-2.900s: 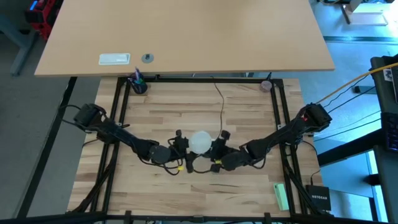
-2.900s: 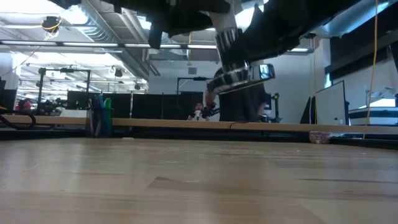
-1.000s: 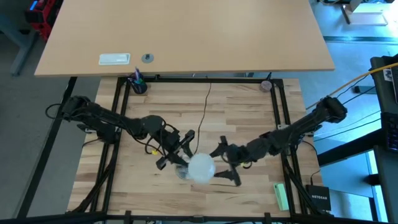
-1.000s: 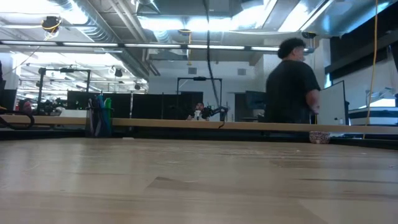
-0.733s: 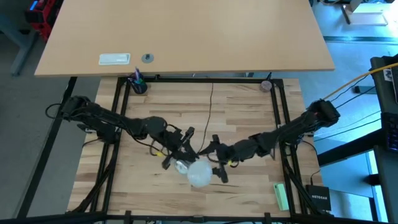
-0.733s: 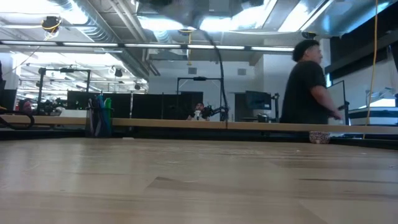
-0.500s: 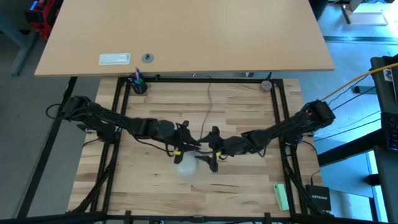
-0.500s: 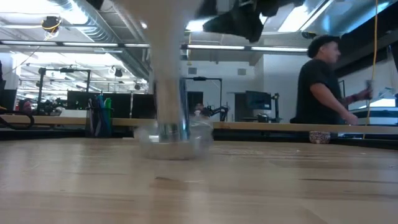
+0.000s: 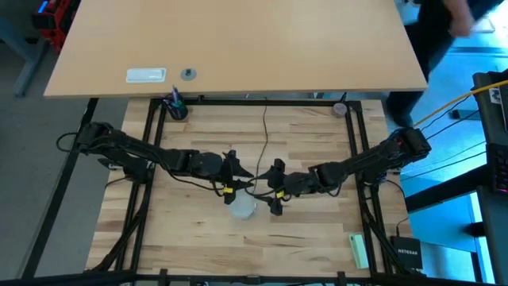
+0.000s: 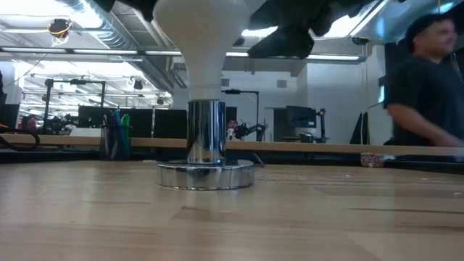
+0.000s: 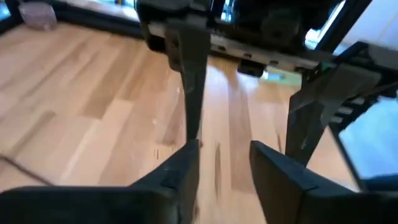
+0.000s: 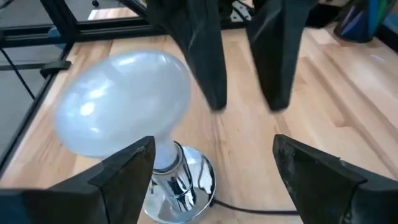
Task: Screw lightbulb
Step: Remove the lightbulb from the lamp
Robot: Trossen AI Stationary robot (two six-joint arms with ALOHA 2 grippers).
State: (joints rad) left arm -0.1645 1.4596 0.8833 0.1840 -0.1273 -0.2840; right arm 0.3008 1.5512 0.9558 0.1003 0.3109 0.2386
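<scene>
The frosted white lightbulb [image 10: 205, 32] stands upright in the round silver socket [image 10: 206, 172], whose flat base rests on the wooden table. From above the bulb [image 9: 242, 208] shows just on the near side of both grippers. My left gripper [image 9: 236, 176] is open and empty to its left. My right gripper [image 9: 270, 187] is open and empty to its right. The right wrist view shows the bulb [image 12: 124, 102] and the socket [image 12: 180, 180] ahead of my open right gripper [image 12: 214, 142]. My left gripper [image 11: 224, 152] has only table between its fingers.
A thin black cord [image 9: 265, 131] runs from the socket toward the table's far edge. A pen cup [image 9: 175, 107] and a small pink thing [image 9: 340, 109] stand at the far corners, a green object [image 9: 359, 250] at the near right. A person [image 10: 428, 87] is in the room behind.
The bulb with its socket has come down from high above the table and now stands upright on it. My left gripper has gone down and a little toward the far edge, and is now apart from it. My right gripper has gone up a little, close to the bulb.
</scene>
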